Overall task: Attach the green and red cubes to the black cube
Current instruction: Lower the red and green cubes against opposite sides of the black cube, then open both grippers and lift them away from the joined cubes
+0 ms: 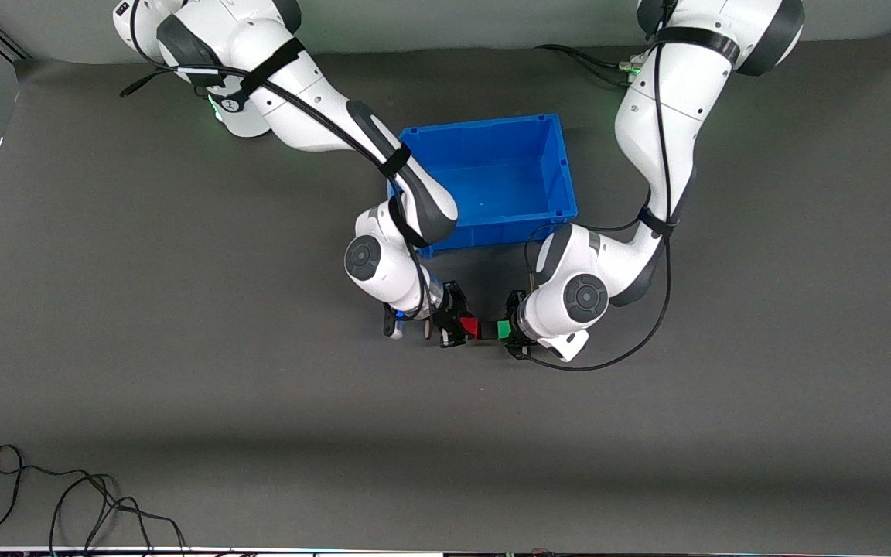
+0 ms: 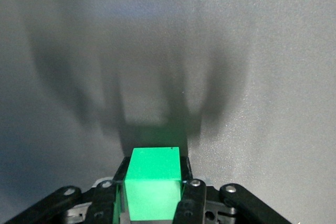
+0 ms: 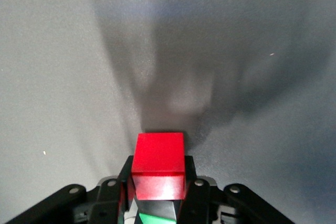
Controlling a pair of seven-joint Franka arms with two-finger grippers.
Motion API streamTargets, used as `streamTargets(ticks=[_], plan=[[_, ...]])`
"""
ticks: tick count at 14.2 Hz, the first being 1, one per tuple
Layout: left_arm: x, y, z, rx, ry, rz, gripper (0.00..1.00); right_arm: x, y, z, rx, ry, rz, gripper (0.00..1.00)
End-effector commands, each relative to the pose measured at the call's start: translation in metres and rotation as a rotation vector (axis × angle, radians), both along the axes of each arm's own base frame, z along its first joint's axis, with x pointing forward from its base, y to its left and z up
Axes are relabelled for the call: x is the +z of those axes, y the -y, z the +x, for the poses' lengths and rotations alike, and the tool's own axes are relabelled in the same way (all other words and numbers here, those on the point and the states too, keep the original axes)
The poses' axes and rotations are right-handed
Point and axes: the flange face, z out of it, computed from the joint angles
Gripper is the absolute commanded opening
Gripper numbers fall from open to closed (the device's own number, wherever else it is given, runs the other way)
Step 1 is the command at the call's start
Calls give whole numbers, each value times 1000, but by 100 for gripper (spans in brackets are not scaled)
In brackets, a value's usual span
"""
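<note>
the front view shows both arms reaching in over the grey table (image 1: 182, 402), nearer the camera than the blue bin (image 1: 492, 182). the right gripper (image 1: 457, 325) and the left gripper (image 1: 513, 334) face each other with a short row of cubes between them: the red cube (image 1: 469, 326) at the right gripper, the green cube (image 1: 504, 329) at the left gripper, and a dark gap between the two where the black cube (image 1: 486, 329) sits, hard to tell from shadow in that view.

the right wrist view makes the row clearer. the right gripper (image 3: 157, 195) is clamped tight on the red cube (image 3: 159, 165), fingers pressed against its two sides, and just past the red cube the black cube (image 3: 155, 207) shows as a dark wedge, with a sliver of the green cube (image 3: 156, 219) past that, cut off by the frame edge. the three look pressed together, though the joints themselves are hidden.

the left wrist view shows only the left gripper (image 2: 153, 200) closed firmly on the green cube (image 2: 153, 182); the green cube blocks the red and black cubes from that camera. both wrist views show the grippers' shadows on bare table below.

a loose black cable (image 1: 66, 503) lies at the table's edge nearest the front camera.
</note>
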Motion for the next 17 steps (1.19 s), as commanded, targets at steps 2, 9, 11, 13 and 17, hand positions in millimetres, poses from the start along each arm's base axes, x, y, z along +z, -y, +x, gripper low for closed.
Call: streamTargets(ticks=[2, 9, 11, 13, 17], plan=[[1, 4, -2, 21, 5, 1, 0, -1, -7, 6, 0, 23, 0, 64], [12, 0, 5, 9, 18, -3, 100, 37, 11, 26, -8, 26, 15, 100], [28, -5, 10, 10, 28, -4, 100, 58, 32, 40, 15, -4, -27, 100], [57, -13, 15, 9, 34, -5, 100, 88, 47, 46, 78, -21, -94, 100], [146, -81, 40, 59, 32, 1, 100, 176, 95, 58, 186, -37, -144, 100]])
